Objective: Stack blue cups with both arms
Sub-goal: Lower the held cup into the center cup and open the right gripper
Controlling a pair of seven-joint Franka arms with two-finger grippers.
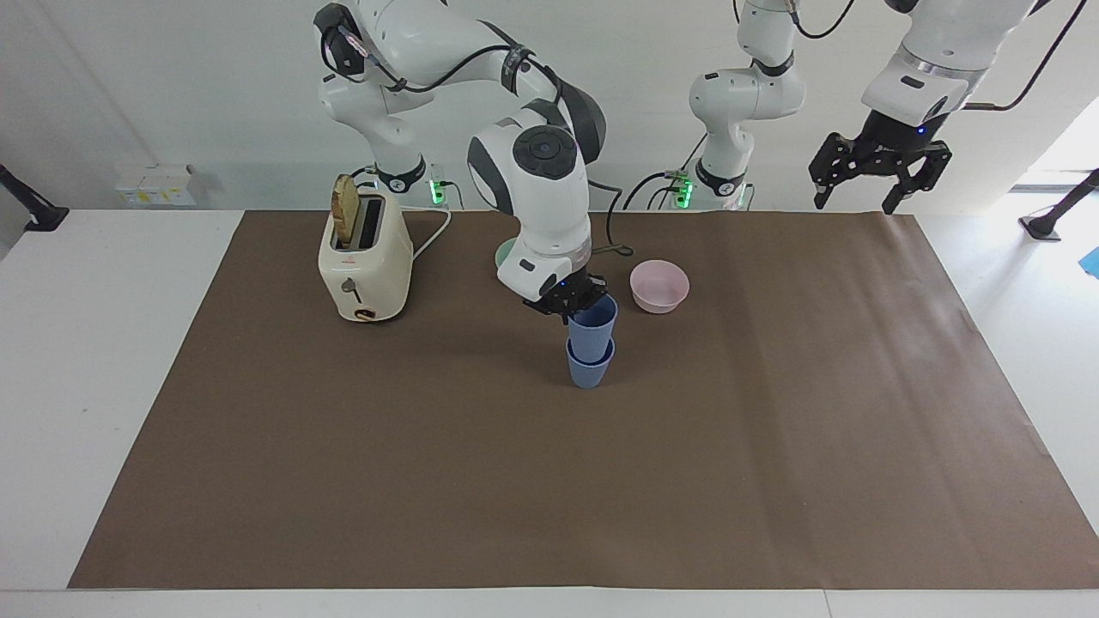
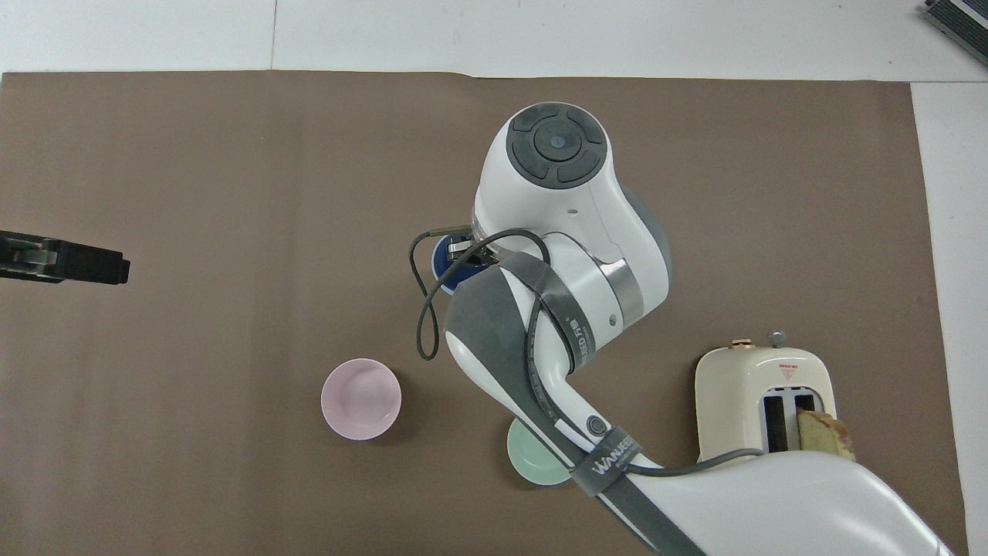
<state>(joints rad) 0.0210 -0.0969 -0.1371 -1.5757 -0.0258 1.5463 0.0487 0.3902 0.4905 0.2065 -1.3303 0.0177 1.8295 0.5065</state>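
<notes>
Two blue cups stand nested in the middle of the brown mat. The upper cup (image 1: 593,324) sits in the lower cup (image 1: 590,368), which stands on the mat. My right gripper (image 1: 573,301) is shut on the upper cup's rim, at the side toward the toaster. In the overhead view the right arm covers most of the cups; only a slice of blue rim (image 2: 441,260) shows. My left gripper (image 1: 859,197) waits open and empty, raised high over the mat's edge at the left arm's end, and its tip shows in the overhead view (image 2: 68,260).
A cream toaster (image 1: 365,260) with a bread slice stands toward the right arm's end. A pink bowl (image 1: 659,286) sits beside the cups, nearer the robots. A mint-green bowl (image 2: 529,466) lies partly under the right arm.
</notes>
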